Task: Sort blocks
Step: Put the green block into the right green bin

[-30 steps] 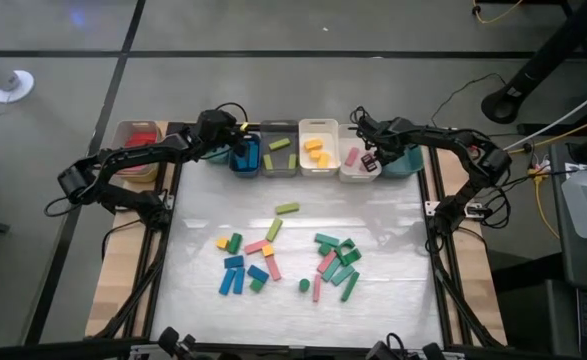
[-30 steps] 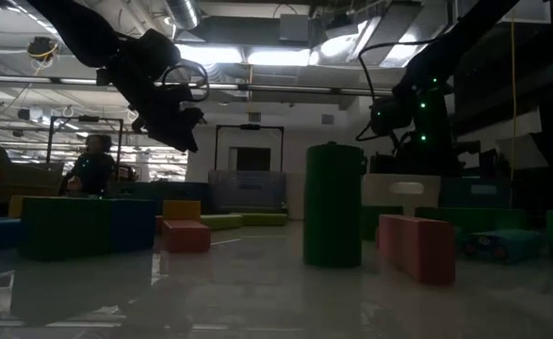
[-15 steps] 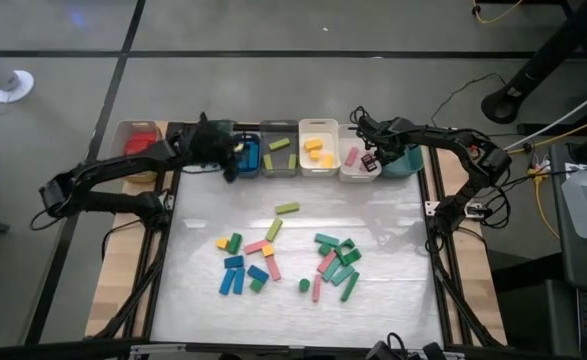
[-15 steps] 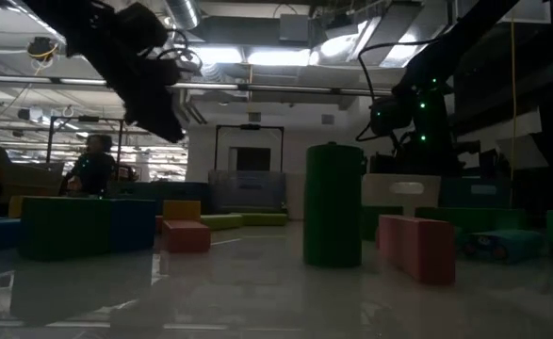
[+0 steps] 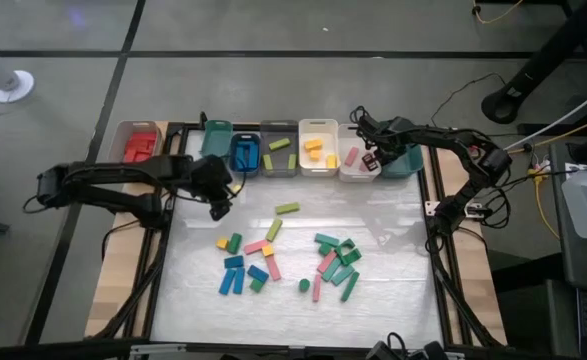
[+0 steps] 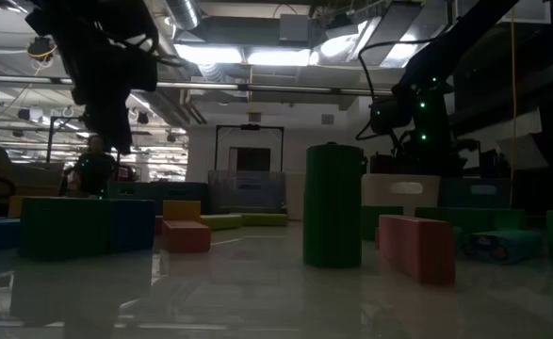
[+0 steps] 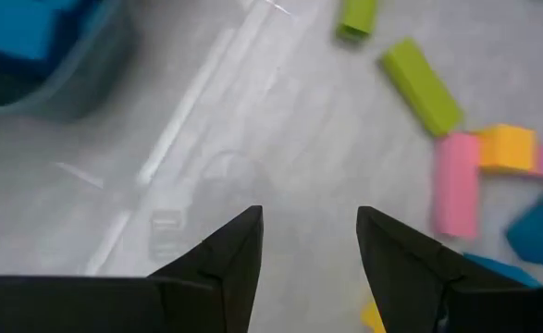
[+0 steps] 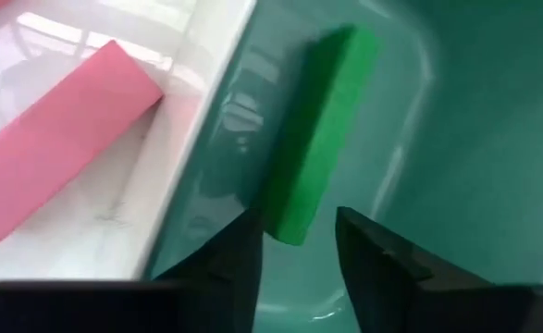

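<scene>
Many blocks (image 5: 283,260) in blue, green, lime, yellow and pink lie loose on the middle of the table. My left gripper (image 5: 218,205) hangs open above bare table at the far left, with lime (image 7: 419,83) and pink blocks (image 7: 456,194) beyond it and nothing between its fingers. My right gripper (image 5: 373,160) points down over the teal bin (image 8: 456,139) at the far right. Its fingers stand apart, and the near end of a green bar (image 8: 313,139) lies between them. My right gripper has the green bar's near end (image 8: 285,227) between its fingertips. A gap shows beside one finger (image 8: 364,240). Whether the other finger (image 8: 239,245) touches the bar, I cannot tell. The bar reaches down into the teal bin.
A row of bins lines the far edge: tan with red blocks (image 5: 138,145), teal (image 5: 216,138), blue (image 5: 245,152), grey with lime blocks (image 5: 279,150), white with yellow blocks (image 5: 318,148), white with a pink bar (image 5: 355,160). Free table lies near the front edge.
My left gripper has swung from above the blue bin toward the table's near edge and a little to the left. It has tipped to point more steeply down and now hangs over bare table. The right arm has kept still.
</scene>
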`<state>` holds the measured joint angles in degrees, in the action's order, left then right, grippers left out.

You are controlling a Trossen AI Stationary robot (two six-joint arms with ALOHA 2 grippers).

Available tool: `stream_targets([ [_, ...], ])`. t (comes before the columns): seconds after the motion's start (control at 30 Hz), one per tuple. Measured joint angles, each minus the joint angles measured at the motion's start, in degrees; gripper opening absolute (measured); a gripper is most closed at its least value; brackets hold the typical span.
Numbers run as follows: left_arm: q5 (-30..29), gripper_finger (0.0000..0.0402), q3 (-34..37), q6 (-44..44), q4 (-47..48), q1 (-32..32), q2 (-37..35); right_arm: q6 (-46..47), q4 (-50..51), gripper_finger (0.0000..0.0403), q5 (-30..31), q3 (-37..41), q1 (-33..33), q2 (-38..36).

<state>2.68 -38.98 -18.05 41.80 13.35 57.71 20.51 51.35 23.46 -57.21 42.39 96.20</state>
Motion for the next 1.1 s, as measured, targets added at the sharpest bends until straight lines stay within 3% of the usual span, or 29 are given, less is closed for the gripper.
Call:
stream_targets([
  [0.17, 0.0, 0.0164, 0.0, -10.3, -0.8, -6.3, 0.0, 0.1, 1.3, 0.0172, 1.0, -1.1, 0.0, 0.1],
  [0.33, -0.1, 0.0164, 0.0, -20.2, -0.9, -11.8, 0.1, 0.7, 8.5, 0.0172, 0.4, -5.4, -0.1, 0.7],
  [0.5, -1.3, 0.0164, 0.0, -26.5, -2.4, -16.0, 1.5, 0.1, 9.5, 0.0171, 0.6, -10.0, -0.1, 0.2],
  [0.83, -1.4, 0.0164, 0.0, -29.7, -6.7, -21.1, 11.2, -3.0, 10.0, 0.0170, 0.9, -17.0, -0.9, -0.1],
  [1.1, -1.4, 0.0164, 0.0, -34.5, -7.1, -22.2, 15.7, -4.6, 9.0, 0.0170, -0.6, -20.1, -6.8, -0.1],
])
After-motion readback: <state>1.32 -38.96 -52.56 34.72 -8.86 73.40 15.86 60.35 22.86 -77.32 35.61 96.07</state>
